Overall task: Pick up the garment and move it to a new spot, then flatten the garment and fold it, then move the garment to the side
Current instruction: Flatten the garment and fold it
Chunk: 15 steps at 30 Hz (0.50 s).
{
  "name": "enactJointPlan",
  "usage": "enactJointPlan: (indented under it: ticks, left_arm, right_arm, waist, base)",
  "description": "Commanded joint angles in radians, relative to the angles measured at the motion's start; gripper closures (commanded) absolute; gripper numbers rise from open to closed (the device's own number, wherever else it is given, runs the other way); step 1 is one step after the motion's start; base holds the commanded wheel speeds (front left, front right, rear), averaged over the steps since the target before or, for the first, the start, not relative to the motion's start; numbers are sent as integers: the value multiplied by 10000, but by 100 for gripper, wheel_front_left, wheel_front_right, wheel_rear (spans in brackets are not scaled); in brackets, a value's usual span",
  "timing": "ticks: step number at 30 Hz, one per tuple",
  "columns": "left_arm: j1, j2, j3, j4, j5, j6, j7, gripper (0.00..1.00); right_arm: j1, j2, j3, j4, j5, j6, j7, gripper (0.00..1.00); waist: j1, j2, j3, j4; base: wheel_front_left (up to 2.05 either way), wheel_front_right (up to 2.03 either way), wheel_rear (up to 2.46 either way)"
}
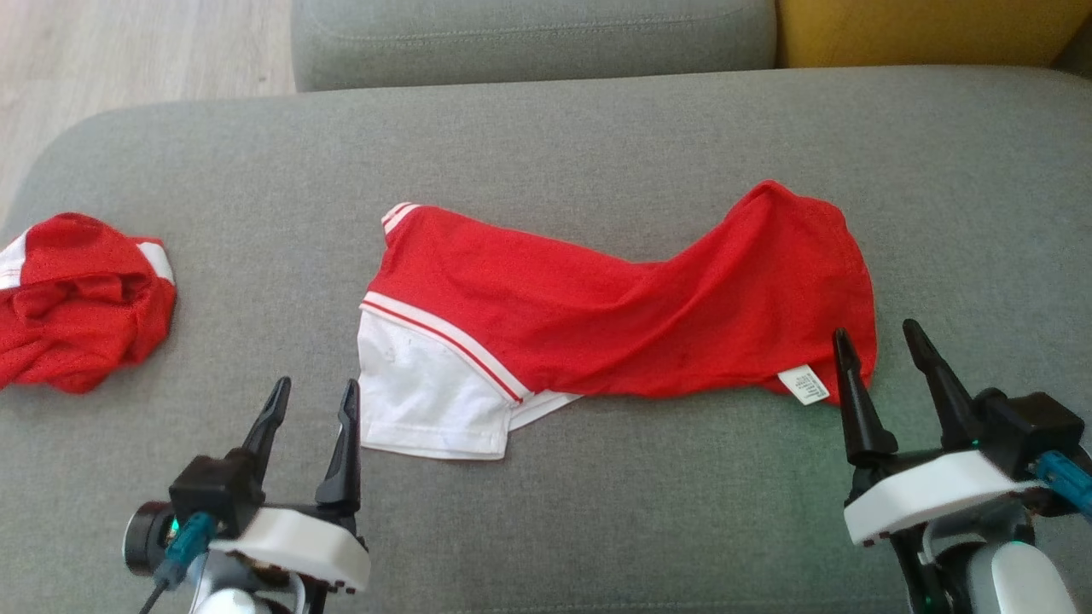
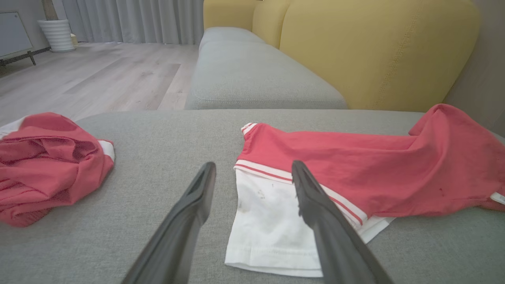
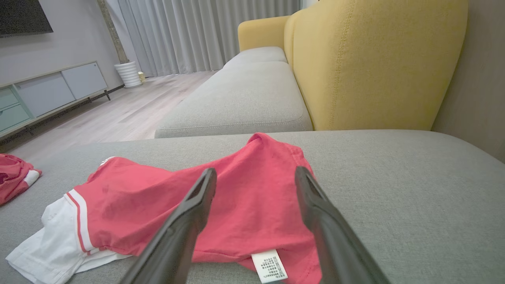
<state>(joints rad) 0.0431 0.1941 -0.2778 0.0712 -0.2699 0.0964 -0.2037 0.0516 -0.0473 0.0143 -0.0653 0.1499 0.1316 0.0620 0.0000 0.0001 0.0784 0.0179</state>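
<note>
Across the sofa (image 1: 597, 136), head view: the garment (image 1: 614, 315) lies rumpled between both grippers, left gripper (image 1: 316, 388) and right gripper (image 1: 876, 331) both released. Left wrist view: white sleeve (image 2: 268, 221) beneath the spread fingers. Right wrist view: label (image 3: 269, 266) near the spread fingers. Flattening seems in hand; next, grasp both ends and pull taut.

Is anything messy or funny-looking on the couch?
Yes. The red garment lies twisted and wrinkled, not flat. Its white part has small dark smudges, and its label sticks out. A second red bundle sits crumpled at the couch's left edge.
</note>
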Motion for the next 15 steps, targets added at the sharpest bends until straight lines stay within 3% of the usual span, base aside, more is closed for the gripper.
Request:
enactJointPlan:
  ticks: [1,6,15]
  left_arm:
    - [-406,194,315,-255,-84,-27,-1,0]
    - [-975,157,197,544,-468,-445,419,0]
    - [-2050,-15,232,3431,-1343,-1192,995,0]
  right_arm:
    - [-252,-31,196,-397,53,-9,21,0]
    - [-398,-31,231,-334,98,-9,16,0]
    - [-596,-30,368,-31,247,-9,-21,0]
  waist:
    - [0,-1,44,0]
    - [0,-1,294,-31]
    - [0,-1,796,-369]
  base:
    - [0,0,0]
    - [0,0,0]
    - [0,0,0]
